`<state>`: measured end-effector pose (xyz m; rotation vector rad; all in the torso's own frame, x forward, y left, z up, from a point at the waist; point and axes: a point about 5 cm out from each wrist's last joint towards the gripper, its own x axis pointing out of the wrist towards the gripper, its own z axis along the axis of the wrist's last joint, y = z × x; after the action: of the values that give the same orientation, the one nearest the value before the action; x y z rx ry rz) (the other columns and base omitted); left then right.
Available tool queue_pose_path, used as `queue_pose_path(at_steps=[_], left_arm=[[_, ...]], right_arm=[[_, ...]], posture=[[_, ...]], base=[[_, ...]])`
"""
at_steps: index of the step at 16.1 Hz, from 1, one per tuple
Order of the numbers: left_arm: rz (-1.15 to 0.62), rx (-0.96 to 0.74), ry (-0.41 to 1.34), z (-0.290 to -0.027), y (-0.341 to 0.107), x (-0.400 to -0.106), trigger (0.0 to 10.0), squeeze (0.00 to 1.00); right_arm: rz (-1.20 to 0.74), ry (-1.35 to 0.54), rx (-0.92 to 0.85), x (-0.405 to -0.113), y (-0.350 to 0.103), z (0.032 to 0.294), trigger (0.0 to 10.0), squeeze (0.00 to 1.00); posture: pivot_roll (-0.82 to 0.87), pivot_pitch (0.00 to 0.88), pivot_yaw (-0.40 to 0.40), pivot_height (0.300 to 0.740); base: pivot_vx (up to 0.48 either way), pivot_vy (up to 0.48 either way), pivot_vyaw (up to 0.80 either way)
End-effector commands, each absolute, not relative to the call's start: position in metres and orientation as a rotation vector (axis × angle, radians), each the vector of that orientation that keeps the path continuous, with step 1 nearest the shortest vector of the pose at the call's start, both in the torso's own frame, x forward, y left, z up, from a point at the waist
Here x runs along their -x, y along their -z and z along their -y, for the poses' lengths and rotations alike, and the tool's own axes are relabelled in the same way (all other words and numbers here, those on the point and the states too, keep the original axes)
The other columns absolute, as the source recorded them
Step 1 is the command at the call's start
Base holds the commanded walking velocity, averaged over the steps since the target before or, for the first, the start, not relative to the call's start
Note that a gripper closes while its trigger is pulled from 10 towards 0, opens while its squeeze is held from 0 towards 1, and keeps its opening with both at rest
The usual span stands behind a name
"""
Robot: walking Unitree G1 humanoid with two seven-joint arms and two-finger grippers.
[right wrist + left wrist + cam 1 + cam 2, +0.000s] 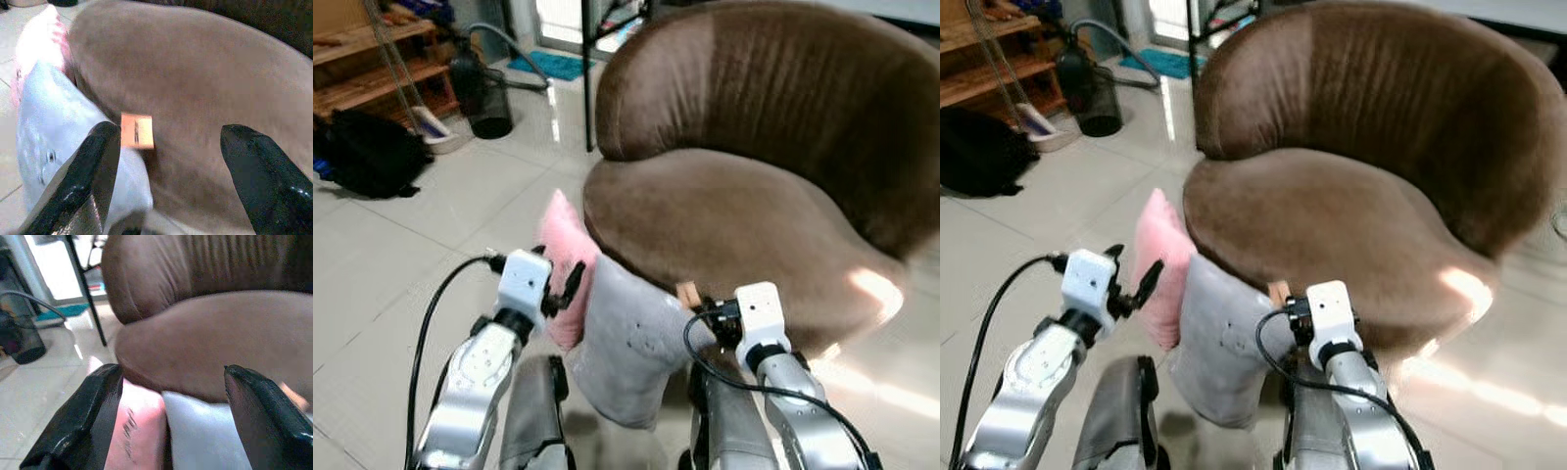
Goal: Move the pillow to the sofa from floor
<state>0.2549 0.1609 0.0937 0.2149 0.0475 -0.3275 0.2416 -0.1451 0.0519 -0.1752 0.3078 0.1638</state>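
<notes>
There are two pillows, one grey and the other pink. They stand on edge against the front of the brown sofa (744,196), between my two arms. My left gripper (565,286) is open at the pink pillow, and in the left wrist view the fingers (88,416) stand wide apart over the pillows' top edges (195,431). By the grey pillow my right gripper (168,132) is open, near an orange tag (137,129). I cannot tell whether the pillows' lower ends touch the floor.
White tiled floor (401,255) lies to the left. At the back left are a black bag (367,152), a black bin (489,98), a wooden shelf (372,59) and a teal mat (548,64). A black metal leg (589,78) stands behind the sofa's left side.
</notes>
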Motion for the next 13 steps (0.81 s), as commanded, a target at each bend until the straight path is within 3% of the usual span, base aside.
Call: queue_pose_path(at_steps=[1,3,4,5,9,13], left_arm=[[-0.025,-0.256,0.339,-0.164,-0.097,-0.255,10.0,0.0],[-0.021,-0.27,0.329,-0.169,-0.095,-0.253,10.0,0.0],[-0.028,-0.26,0.324,-0.176,-0.094,-0.249,10.0,0.0],[-0.02,-0.254,0.367,-0.177,-0.096,-0.242,10.0,0.0],[-0.01,-0.272,0.467,-0.18,-0.103,-0.221,10.0,0.0],[0.045,-0.223,0.62,-0.17,-0.128,-0.212,10.0,0.0]], right_arm=[[-0.337,-0.171,0.158,-0.244,-0.047,0.146,10.0,0.0],[-0.354,-0.165,0.139,-0.247,-0.042,0.147,10.0,0.0],[-0.372,-0.178,0.065,-0.257,-0.036,0.144,10.0,0.8],[-0.379,-0.167,-0.036,-0.271,-0.033,0.138,10.0,1.0],[-0.394,-0.144,-0.196,-0.29,-0.028,0.122,10.0,1.0],[-0.287,-0.044,-0.353,-0.31,-0.04,0.134,10.0,1.0]], posture=[[-0.03,0.064,-0.01,0.485],[-0.02,0.082,-0.011,0.485],[-0.01,0.105,-0.009,0.485],[0.0,0.123,-0.006,0.485],[0.05,0.196,0.019,0.485],[0.1,0.243,0.062,0.485]], base=[[0.0,0.0,0.0],[0.0,0.0,0.0],[0.0,0.0,0.0],[0.0,0.0,0.0],[0.0,0.0,0.0],[0.0,0.0,0.0]])
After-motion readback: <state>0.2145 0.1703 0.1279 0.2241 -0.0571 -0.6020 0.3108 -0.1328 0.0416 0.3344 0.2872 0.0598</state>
